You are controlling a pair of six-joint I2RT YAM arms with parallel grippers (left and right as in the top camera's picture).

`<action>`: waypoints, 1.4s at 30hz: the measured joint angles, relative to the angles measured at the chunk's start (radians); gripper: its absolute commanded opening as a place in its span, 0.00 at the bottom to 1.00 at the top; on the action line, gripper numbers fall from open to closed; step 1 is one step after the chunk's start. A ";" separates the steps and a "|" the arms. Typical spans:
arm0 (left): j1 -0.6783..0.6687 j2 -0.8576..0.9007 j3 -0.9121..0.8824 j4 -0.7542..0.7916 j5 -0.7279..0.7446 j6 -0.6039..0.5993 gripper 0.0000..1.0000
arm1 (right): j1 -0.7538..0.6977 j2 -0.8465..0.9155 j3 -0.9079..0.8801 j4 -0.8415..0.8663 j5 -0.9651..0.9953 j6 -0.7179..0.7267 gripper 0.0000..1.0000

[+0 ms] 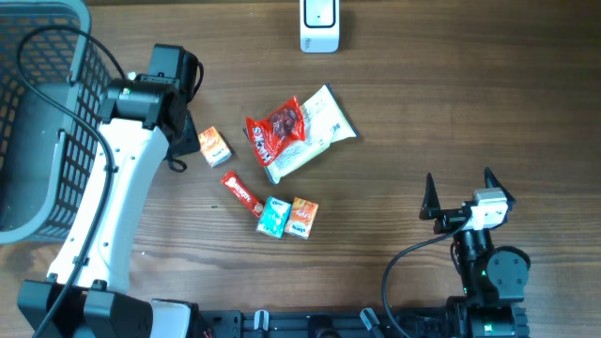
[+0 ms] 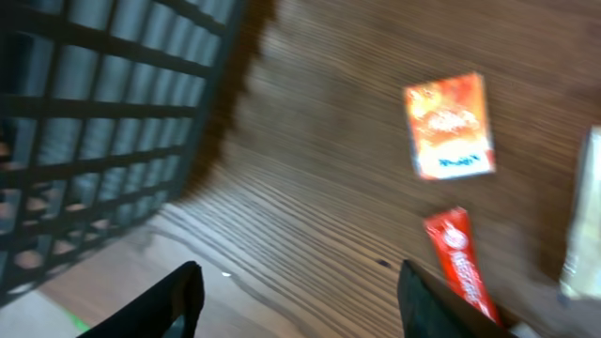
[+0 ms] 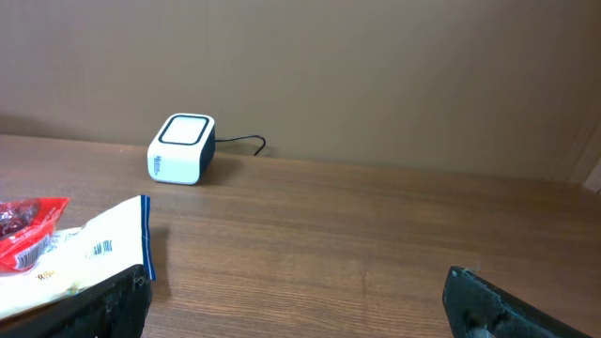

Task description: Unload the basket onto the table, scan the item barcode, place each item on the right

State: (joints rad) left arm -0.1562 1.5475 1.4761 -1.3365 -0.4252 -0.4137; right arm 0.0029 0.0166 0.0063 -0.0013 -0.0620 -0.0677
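My left fingers [image 2: 183, 300] stand apart with only bare surface [image 2: 310, 225] between them; they hold nothing. They hang just beside the basket [image 2: 94, 122], whose dark grid fills the left of my wrist view. Ahead of them and off to the right lies the orange box [image 2: 449, 127], flat and untouched. The red bar [image 2: 460, 263] lies nearer, close by my right-hand finger, though I cannot tell whether they touch.

From overhead the things to scan sit in a loose cluster mid-surface. The orange box [image 1: 214, 145] is nearest my left arm. The red bar [image 1: 242, 193] lies below it, slanted. At the bar's lower end sit a teal box [image 1: 273, 216] and a second orange box [image 1: 302, 217], side by side and touching. Above them a white pouch [image 1: 319, 131] lies tilted, with a red bag [image 1: 277, 127] resting on its left part.

The scanner [image 1: 318, 26] stands at the far edge, well apart from the cluster, a cable [image 3: 246, 142] trailing behind it.

My right fingers [image 1: 430, 199] are spread as wide as they go and empty. They hover high over the near right of the surface, well apart from every item and pointed towards the scanner. The pouch is at the left edge of that wrist view.
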 measured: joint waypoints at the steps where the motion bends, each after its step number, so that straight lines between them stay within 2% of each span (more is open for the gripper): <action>1: 0.000 0.000 0.000 -0.001 -0.026 -0.009 0.62 | 0.000 0.000 0.000 0.000 0.000 0.000 1.00; 7: 0.000 0.000 0.000 -0.009 -0.134 -0.029 0.55 | 0.000 0.000 0.000 0.000 0.000 0.000 1.00; 17: 0.019 0.000 0.000 -0.032 -0.230 -0.037 0.60 | 0.000 0.000 0.000 0.000 0.000 0.000 1.00; 28: 0.199 0.000 0.000 -0.008 -0.193 -0.053 0.65 | 0.000 0.000 0.000 0.000 0.000 0.000 1.00; 36: 0.232 0.000 0.000 0.009 -0.151 -0.056 0.70 | 0.000 0.000 0.000 0.000 0.000 0.000 1.00; 42: 0.267 0.000 0.000 0.020 -0.123 -0.083 0.70 | 0.000 0.000 0.000 0.000 0.000 0.000 1.00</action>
State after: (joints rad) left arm 0.1112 1.5475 1.4761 -1.3163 -0.5480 -0.4969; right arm 0.0029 0.0166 0.0063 -0.0013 -0.0620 -0.0677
